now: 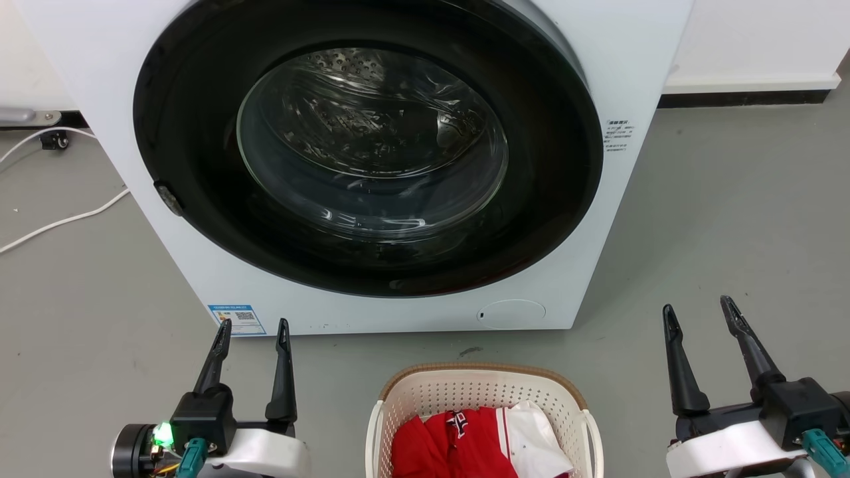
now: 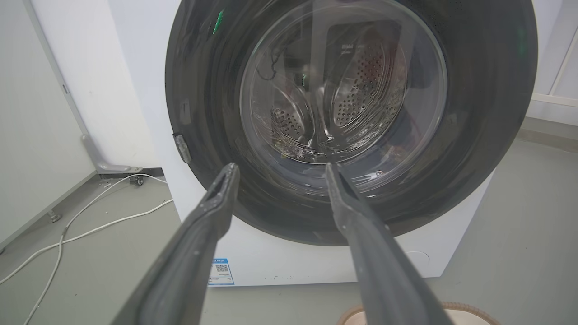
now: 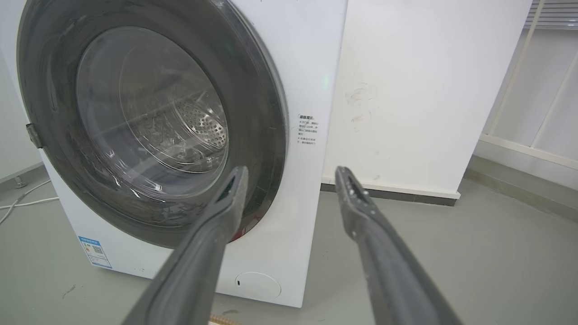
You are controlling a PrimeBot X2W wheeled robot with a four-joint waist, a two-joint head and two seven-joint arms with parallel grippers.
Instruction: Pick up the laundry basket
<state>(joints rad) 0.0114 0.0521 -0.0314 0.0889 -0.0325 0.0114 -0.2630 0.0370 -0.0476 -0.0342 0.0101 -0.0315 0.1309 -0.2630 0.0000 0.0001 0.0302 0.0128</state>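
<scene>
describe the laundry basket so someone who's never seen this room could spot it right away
Find the big white front-loading washing machine with the round dark door. On the grey floor just in front of it stands the laundry basket, a cream perforated plastic tub. Its brown woven-look rim and the red and white clothes inside set it apart.

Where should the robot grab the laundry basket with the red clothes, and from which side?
Take the laundry basket by its two side handles, left gripper from the left, right gripper from the right. It sits between the open grippers, is wide and loaded with clothes, so a hold on both sides would likely keep it level.
</scene>
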